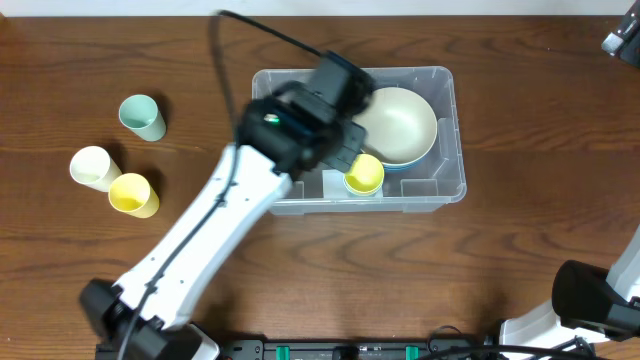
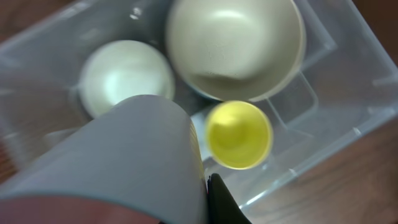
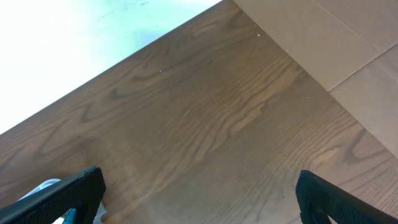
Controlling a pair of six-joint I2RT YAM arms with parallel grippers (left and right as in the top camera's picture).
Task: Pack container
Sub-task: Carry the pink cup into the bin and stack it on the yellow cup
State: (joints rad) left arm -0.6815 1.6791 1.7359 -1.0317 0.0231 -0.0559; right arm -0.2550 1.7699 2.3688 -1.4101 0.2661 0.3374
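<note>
container [image 1: 455, 130] sits centre-right on the table, long axis left-right, straight below the left gripper [image 1: 345, 150], which is clenched on what looks like a grey cup [image 2: 124, 162] (blurred), while the right gripper [image 3: 199, 199] gapes well off

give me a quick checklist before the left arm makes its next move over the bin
1. left gripper shut on the grey cup: ok, it looks pinched at the wall.
2. grey cup above the container, not the table: ok.
3. free spot inside for it: cannot tell; the cream bowl, white cup and yellow cup crowd the floor.
4. right gripper open, away from the container: ok.
5. all packed: not ok; the teal cup, cream cup and second yellow cup stand on the table.
</note>
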